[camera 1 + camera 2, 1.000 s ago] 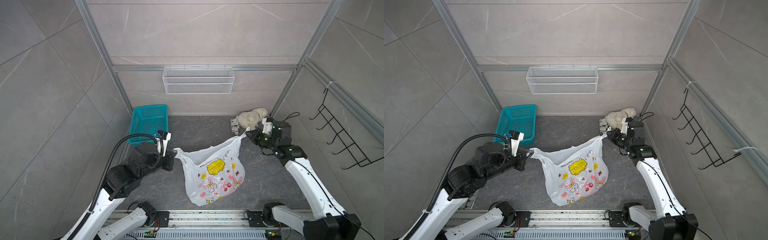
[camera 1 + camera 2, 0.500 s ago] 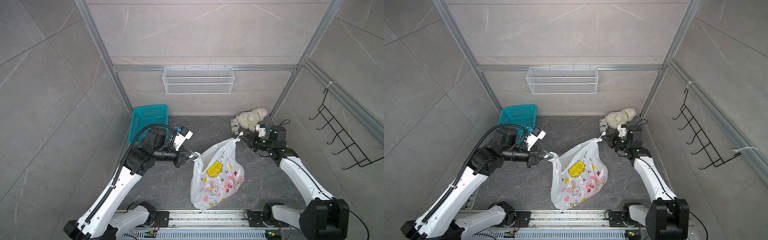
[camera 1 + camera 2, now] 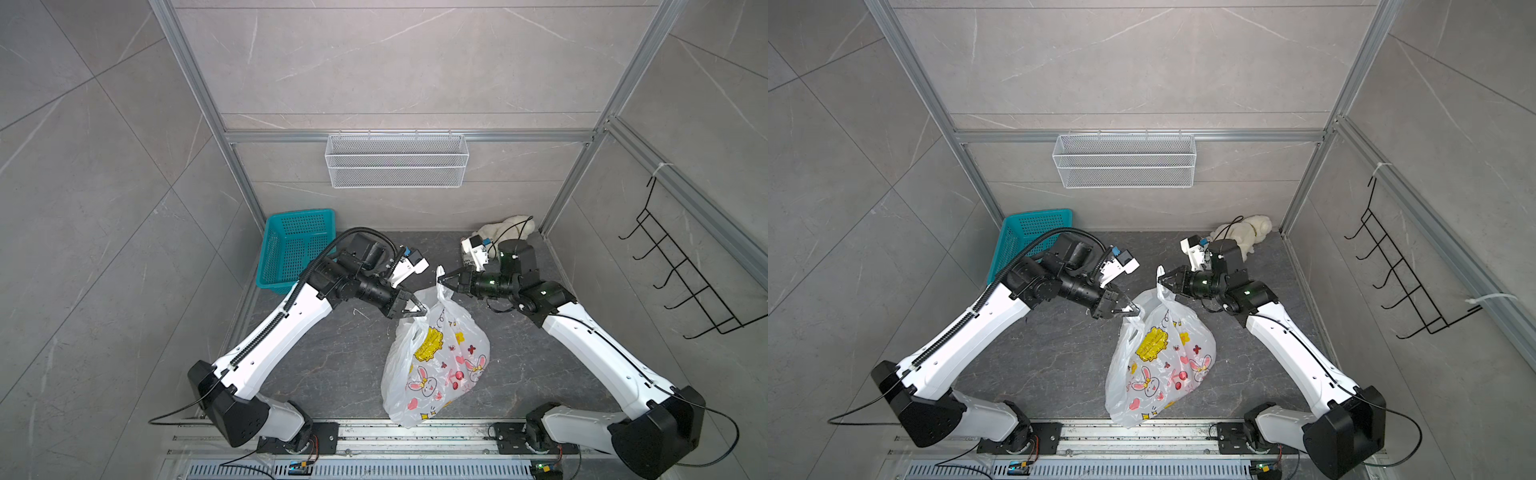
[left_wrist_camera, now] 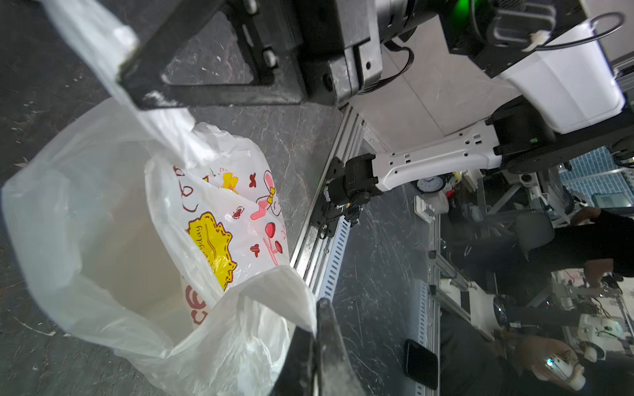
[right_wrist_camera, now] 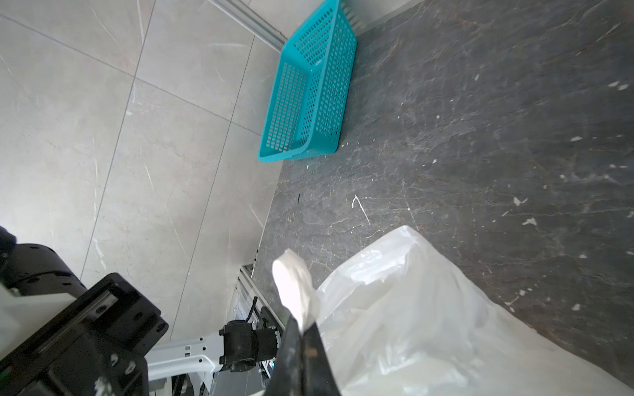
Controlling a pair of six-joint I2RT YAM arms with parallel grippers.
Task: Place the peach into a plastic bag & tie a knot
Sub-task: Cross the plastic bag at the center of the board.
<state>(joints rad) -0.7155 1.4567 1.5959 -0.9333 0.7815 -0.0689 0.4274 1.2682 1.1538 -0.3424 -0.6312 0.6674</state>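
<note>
The plastic bag (image 4: 103, 223) carried a yellow label (image 4: 212, 247). In the left wrist view its dark lettering showed only the ending "yday". Large red letters (image 4: 197, 301) nearby were too creased to read.

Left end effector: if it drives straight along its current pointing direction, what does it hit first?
Most likely the plastic bag itself. The left end effector, shut on the bag's edge, points across the bag's raised top, which the right end effector holds up. Depth is unclear.

Left end effector (image 3: 1135, 312), right end effector (image 3: 1161, 282) pinch bag (image 3: 1163, 368).
</note>
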